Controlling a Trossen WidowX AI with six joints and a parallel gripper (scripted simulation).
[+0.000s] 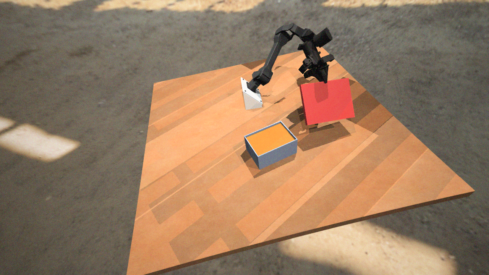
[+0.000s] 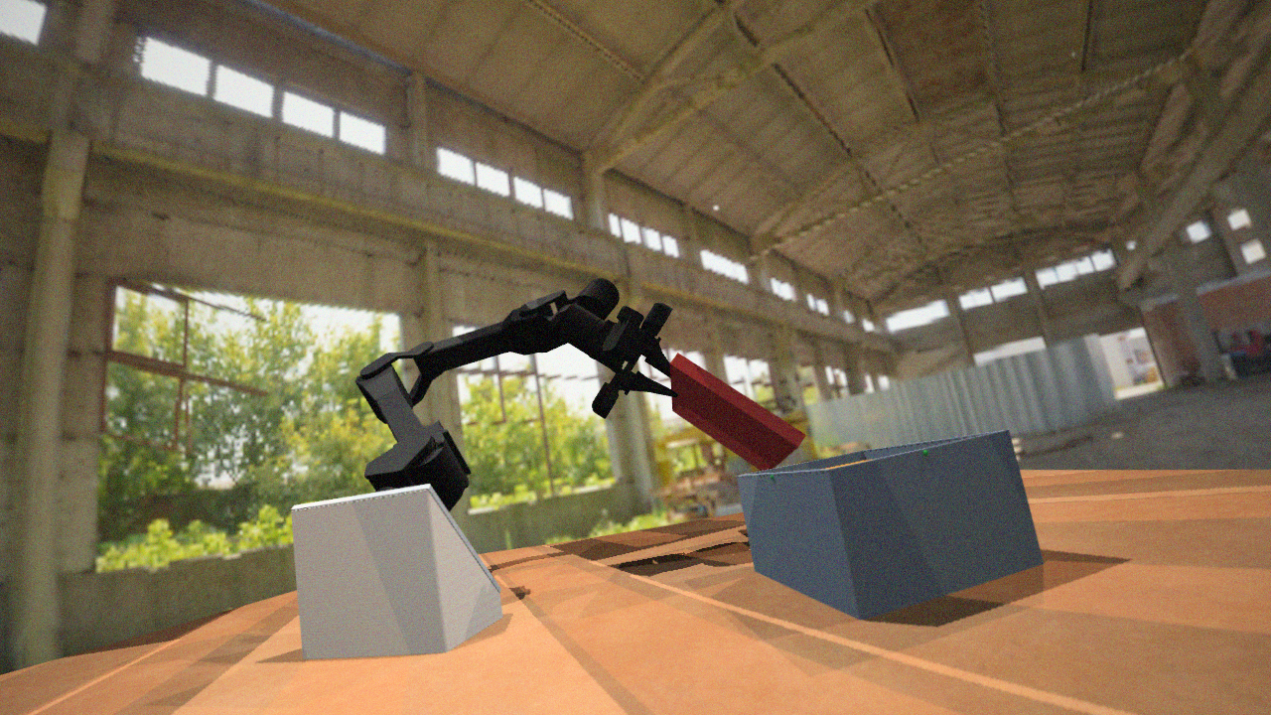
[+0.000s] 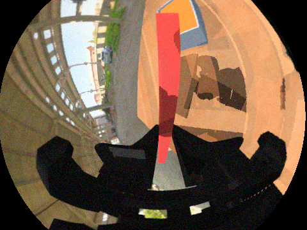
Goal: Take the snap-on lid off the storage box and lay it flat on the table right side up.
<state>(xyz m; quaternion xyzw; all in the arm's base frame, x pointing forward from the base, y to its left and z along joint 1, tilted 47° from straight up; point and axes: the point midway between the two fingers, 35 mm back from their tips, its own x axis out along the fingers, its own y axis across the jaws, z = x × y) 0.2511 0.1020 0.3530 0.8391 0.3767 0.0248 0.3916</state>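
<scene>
Pinching one edge of the red lid [image 1: 333,105] [image 2: 733,413] [image 3: 169,64], my fingers [image 1: 325,79] [image 2: 672,377] hold it tilted in the air, its far edge lower than the one I grip. It is off the blue-grey storage box [image 1: 277,155] [image 2: 932,524] [image 3: 194,39] and apart from the wooden counter [image 1: 191,212] [image 2: 622,657] [image 3: 265,57]. The box sits upright on the counter, its top uncovered, orange showing inside. My arm rises from a pale wedge-shaped base [image 1: 252,102] [image 2: 363,578].

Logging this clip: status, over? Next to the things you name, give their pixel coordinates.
Pincer [image 1: 326,81] [image 2: 672,377] [image 3: 165,127] shut on red rectangular lid [image 1: 327,102] [image 2: 733,413] [image 3: 169,57]. Lid tilted, off blue-grey open box [image 1: 277,153] [image 2: 932,524] [image 3: 194,40]. No obstruction seen between lid and table below.
</scene>
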